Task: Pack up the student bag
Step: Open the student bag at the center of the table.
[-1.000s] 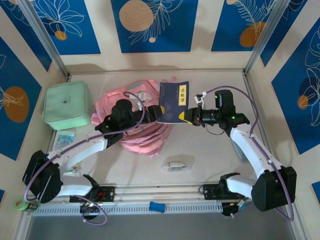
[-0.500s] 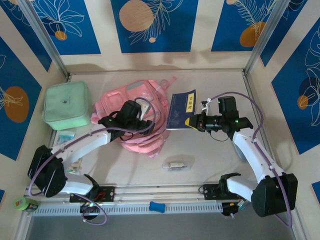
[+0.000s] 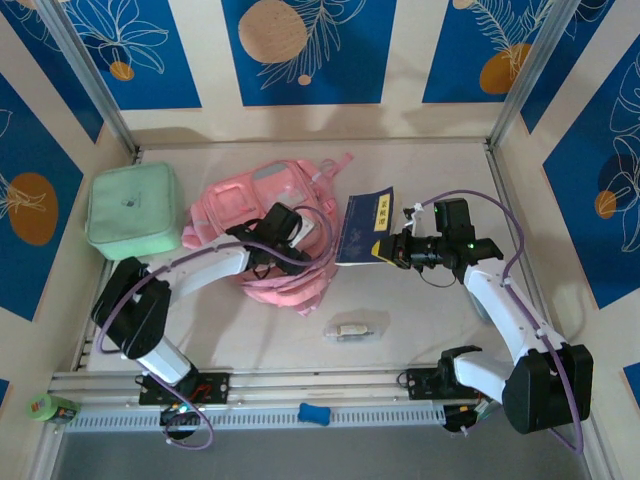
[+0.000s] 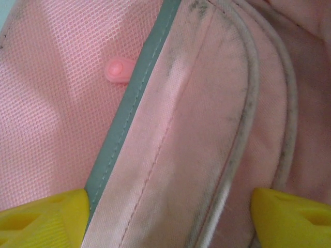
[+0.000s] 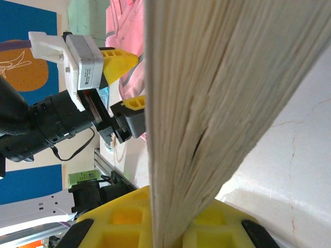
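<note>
Found the pink student bag (image 3: 235,195) slumped on the worktop (image 3: 260,340), beside a mint zip case (image 3: 133,210). Hovering over its grey-trimmed flap with left claw (image 3: 300,232) spread wide (nothing in it). Gripping a blue book (image 3: 366,222) edge-on in the clamped right claw (image 3: 383,247), just right of the bag.

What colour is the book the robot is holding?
The book is dark blue with a yellow label; top view shows it best.
</note>
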Robot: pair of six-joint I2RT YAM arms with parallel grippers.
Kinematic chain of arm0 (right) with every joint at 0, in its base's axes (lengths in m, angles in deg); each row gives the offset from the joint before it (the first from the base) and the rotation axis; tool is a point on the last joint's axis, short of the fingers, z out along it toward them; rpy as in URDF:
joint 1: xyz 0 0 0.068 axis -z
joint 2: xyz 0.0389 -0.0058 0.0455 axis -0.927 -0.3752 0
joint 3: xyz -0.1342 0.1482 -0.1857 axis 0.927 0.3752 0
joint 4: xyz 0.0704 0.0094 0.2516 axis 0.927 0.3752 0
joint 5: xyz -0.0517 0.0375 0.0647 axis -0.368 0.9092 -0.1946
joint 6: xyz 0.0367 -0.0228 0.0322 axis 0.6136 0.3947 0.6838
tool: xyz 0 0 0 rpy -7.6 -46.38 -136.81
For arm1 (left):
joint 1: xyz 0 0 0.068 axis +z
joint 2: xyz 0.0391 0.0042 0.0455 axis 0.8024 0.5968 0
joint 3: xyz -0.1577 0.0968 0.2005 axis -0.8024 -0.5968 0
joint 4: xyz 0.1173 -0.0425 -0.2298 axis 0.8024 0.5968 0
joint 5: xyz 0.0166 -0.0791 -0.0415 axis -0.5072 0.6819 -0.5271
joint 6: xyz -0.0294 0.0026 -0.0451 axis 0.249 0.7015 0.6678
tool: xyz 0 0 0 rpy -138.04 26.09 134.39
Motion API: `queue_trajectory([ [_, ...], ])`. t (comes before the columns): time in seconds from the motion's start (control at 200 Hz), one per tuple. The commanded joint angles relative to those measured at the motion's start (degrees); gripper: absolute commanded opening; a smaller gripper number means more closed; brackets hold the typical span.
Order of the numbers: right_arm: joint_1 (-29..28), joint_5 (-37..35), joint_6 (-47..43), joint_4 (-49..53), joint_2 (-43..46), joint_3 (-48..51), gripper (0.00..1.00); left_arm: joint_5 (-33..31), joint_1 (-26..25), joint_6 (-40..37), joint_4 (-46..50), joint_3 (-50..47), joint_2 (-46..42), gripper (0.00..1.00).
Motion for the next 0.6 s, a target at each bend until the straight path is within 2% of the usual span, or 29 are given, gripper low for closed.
queue_trajectory([
  [0.0, 0.1, 0.9, 0.3, -2.2, 0.8, 0.7, 0.0, -3.0, 0.2, -2.0, -1.2, 2.1, 2.1, 0.78],
  [0.23, 0.3, 0.8, 0.6, -2.3, 0.6, 1.0, 0.0, -5.4, 0.2, -3.5, -0.9, 4.2, 5.2, 0.57],
  [0.315, 0.5, 0.8, 0.1, -1.5, 0.8, 0.5, 0.0, -7.3, 0.3, -3.6, -0.2, 5.0, 5.4, 0.4],
  [0.52, 0.8, 1.0, -0.8, 0.9, 1.0, -0.2, 0.0, -5.5, 0.3, -3.8, 1.0, 6.4, 2.4, 0.11],
  [0.595, 0.7, 1.7, -1.0, 2.3, 1.6, -0.4, 0.0, -6.1, 0.3, -4.0, 1.2, 7.0, -0.1, 0.04],
])
